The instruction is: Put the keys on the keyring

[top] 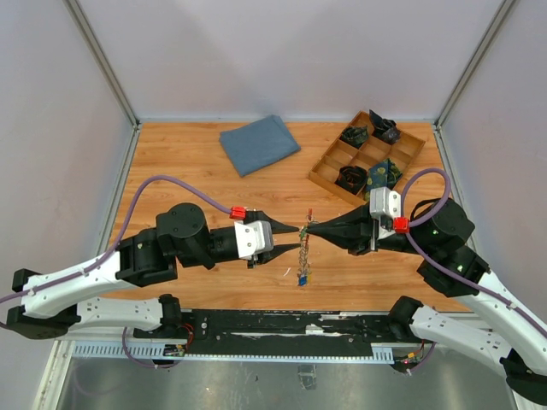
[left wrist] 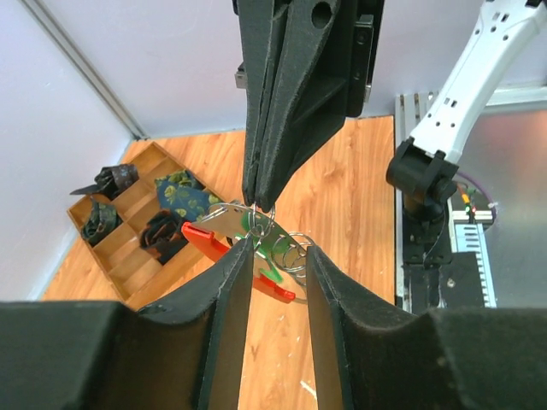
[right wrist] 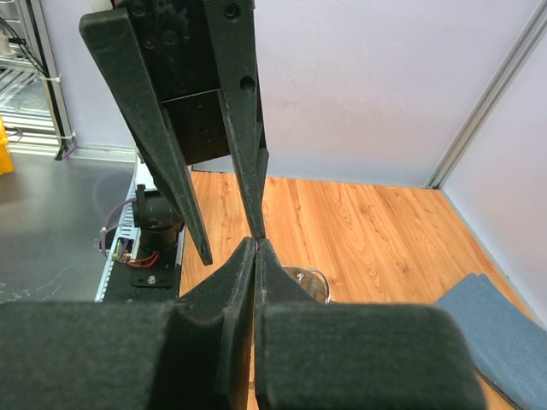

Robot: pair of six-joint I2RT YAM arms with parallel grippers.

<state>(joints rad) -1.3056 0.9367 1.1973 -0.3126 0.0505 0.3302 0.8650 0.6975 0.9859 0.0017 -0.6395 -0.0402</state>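
Note:
My right gripper is shut on the bunch of keys, which hangs below its tip over the table's middle, a blue end lowest. In the left wrist view it comes down from above, pinching the bunch at a silver key and wire rings. The red keyring slants across just under that tip. My left gripper is open, its jaws on either side of the bunch, one fingertip right against the red loop. In the right wrist view the shut tips meet the left gripper's spread fingers.
A wooden divided tray with dark items stands at the back right; it also shows in the left wrist view. A folded blue cloth lies at the back middle. The walls of the enclosure close in the table.

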